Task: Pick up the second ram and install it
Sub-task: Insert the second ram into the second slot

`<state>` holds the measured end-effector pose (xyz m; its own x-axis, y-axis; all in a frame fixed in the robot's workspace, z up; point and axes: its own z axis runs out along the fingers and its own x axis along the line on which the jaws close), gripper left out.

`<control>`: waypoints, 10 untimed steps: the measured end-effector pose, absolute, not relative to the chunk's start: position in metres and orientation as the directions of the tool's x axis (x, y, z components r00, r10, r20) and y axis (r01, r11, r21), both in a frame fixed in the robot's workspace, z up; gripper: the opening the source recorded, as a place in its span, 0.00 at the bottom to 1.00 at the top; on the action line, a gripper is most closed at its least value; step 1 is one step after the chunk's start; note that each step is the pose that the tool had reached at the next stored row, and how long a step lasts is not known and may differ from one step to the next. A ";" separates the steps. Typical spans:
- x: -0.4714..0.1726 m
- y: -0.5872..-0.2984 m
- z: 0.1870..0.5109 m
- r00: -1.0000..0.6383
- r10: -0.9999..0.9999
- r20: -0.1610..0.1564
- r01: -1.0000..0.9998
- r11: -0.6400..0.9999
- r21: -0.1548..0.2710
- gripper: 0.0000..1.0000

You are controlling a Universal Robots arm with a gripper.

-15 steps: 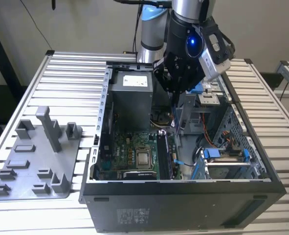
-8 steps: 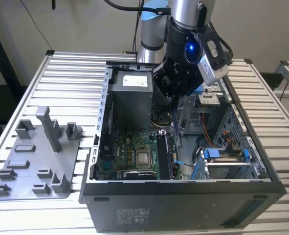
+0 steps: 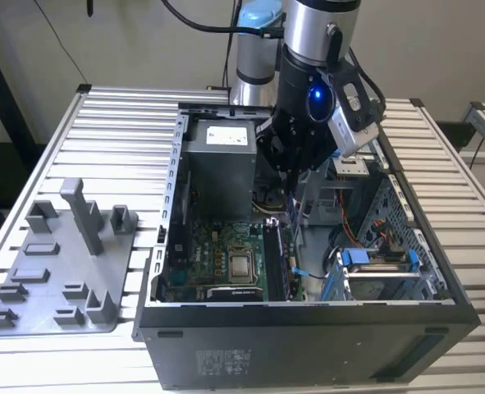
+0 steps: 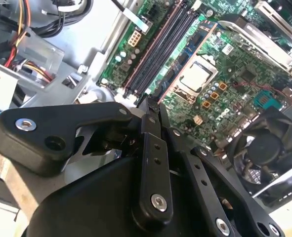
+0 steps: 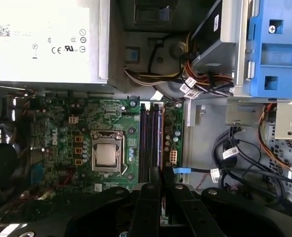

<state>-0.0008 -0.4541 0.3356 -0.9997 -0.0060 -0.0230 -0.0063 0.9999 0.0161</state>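
Observation:
My gripper [image 3: 295, 231] hangs inside the open computer case [image 3: 308, 349], just above the memory slots [image 3: 277, 263] of the green motherboard. In both wrist views its two thin black fingers come together at the tips, gripper [image 5: 162, 172] and gripper [image 4: 152, 102], with the second ram held between them. The memory slots [image 5: 150, 143] run as long dark strips beside the processor [image 5: 106, 154]. I can tell the second ram apart from those dark strips. In the second wrist view the slots [image 4: 160, 49] lie straight ahead of the tips.
A grey holder tray [image 3: 37, 324] with a tall grey post [image 3: 86, 215] lies on the slatted table at the exterior view's left. Inside the case are the power supply [image 3: 221, 164], a blue drive bracket [image 3: 373, 258], loose cables [image 5: 234, 153] and a fan [image 4: 264, 148].

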 end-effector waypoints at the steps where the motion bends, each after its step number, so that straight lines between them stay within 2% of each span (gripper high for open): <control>1: -0.001 -0.454 0.334 -1.000 -0.006 -0.023 -0.006 1.000 0.016 0.14; 10: -0.001 -0.455 0.317 -1.000 -0.006 -0.023 -0.006 1.000 0.016 0.14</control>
<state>-0.0008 -0.4552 0.3174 -0.9997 -0.0060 -0.0229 -0.0064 0.9999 0.0160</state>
